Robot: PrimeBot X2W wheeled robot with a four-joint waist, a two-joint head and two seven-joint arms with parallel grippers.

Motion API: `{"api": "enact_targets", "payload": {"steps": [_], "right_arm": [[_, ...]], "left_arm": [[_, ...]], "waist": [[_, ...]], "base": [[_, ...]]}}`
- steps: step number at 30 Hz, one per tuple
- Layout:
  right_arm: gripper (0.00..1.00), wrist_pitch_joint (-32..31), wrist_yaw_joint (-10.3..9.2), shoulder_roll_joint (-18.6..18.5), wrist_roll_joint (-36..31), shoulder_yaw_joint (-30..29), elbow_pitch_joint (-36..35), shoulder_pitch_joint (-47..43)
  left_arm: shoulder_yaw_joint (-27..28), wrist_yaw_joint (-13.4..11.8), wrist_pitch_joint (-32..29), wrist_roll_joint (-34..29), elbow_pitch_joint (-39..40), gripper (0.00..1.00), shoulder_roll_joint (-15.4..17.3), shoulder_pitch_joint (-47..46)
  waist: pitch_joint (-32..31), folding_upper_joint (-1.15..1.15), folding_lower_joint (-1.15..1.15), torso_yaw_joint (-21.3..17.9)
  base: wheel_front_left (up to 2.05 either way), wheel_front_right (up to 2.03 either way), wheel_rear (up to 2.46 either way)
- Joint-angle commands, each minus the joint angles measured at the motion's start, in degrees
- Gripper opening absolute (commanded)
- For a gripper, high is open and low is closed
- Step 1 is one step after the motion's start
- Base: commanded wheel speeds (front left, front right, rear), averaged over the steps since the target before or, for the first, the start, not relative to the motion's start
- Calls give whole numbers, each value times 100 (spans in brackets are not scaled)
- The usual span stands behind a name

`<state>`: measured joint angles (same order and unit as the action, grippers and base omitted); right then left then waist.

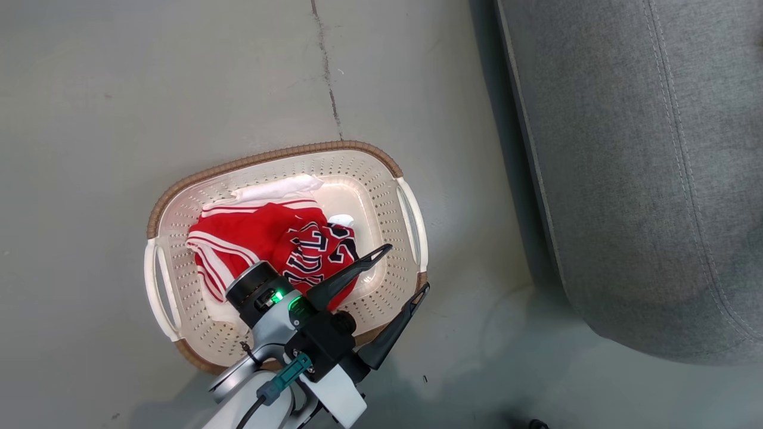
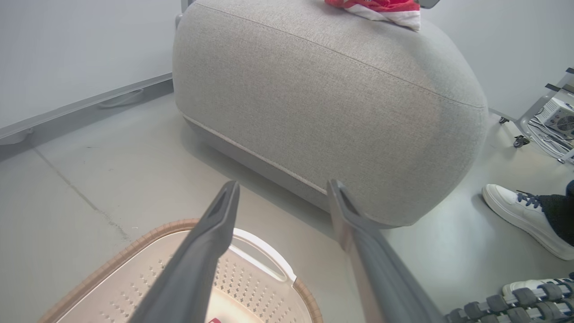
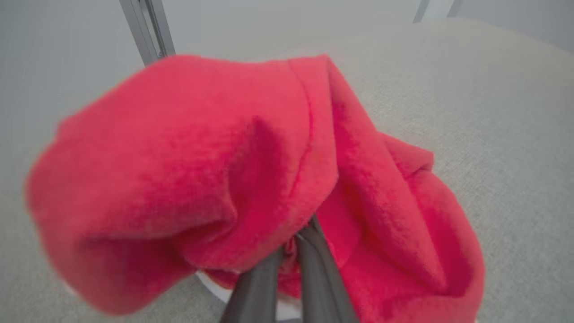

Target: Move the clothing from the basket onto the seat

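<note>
The robot's left hand (image 1: 406, 267) hovers wide open and empty over the near corner of a cream-white perforated plastic laundry basket (image 1: 268, 156) with a brown woven-look rim, which stands on the pale grey concrete floor (image 1: 179, 89). Inside lies the clothing (image 1: 262, 232) yet to be moved: bright red soft sports garments with white stripes, one bearing black-and-white lettering. They are heaped toward the robot's side, with a white cloth (image 1: 280, 187) behind them. The two dark fingers point toward the basket's right handle rather than down into the heap. As far as the head view shows, they touch neither fabric nor rim. Spread like this, the hand looks poised for the next pick.

To the basket's right, across a strip of floor, sits the large grey fabric-upholstered seat (image 1: 644, 179) with rounded edges and a stitched seam. Over its top the right hand (image 3: 302, 233) is pinched tight on a fold of a bright red fleecy garment (image 3: 202, 157), the cloth bunching around the fingertips — a grip that suggests a delivery not yet let go. From the left wrist view, a red-and-white piece (image 2: 381, 6) shows on the seat's top; whether it is that same garment cannot be told. A person's white laced shoe (image 2: 520, 215) stands on the floor beside the seat.
</note>
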<state>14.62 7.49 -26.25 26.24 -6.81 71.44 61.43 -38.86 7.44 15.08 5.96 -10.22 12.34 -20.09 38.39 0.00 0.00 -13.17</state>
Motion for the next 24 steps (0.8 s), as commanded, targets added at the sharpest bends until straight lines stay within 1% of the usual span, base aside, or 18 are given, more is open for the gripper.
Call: {"api": "enact_targets", "payload": {"steps": [1, 2, 7, 14, 16, 18, 21, 24], "right_arm": [[80, -63, 1, -37, 39, -1, 63, 5], [100, -122, 1, -46, 67, -16, 107, 3], [100, -256, 1, -83, 121, 162, 136, 60], [100, -319, 1, -110, 196, 532, 44, -94], [100, -372, 1, -165, 213, 693, 18, -179], [100, -506, 1, -138, 258, 885, -54, -283], [100, -706, 1, -262, 347, 1201, -206, -468], [100, -702, 1, -403, 458, 1437, -340, -649]], "left_arm": [[31, 3, 6, -30, 1, 100, 23, 17], [34, 3, 6, -29, -7, 100, 20, 6], [49, 3, 6, 6, -59, 100, -46, -34], [-30, 3, 6, 62, -143, 100, -143, 4], [-84, 3, 6, 107, -176, 100, -179, 20], [-107, 3, 6, 156, -221, 100, -244, 78], [-164, 3, 6, 226, -256, 100, -360, 154], [-192, 3, 6, 276, -298, 100, -444, 268]], "waist": [[7, 0, 0, 9], [10, 0, 0, 11], [-83, 0, 0, -3], [-475, 0, 0, -106], [-669, 0, 0, -126], [-889, 0, 0, -152], [-1204, 0, 0, -188], [-1535, 0, 0, -227]], "base": [[0, 0, 0], [0, 0, 0], [0, 0, 0], [0, 0, 0], [0, 0, 0], [0, 0, 0], [0, 0, 0], [0, 0, 0]]}}
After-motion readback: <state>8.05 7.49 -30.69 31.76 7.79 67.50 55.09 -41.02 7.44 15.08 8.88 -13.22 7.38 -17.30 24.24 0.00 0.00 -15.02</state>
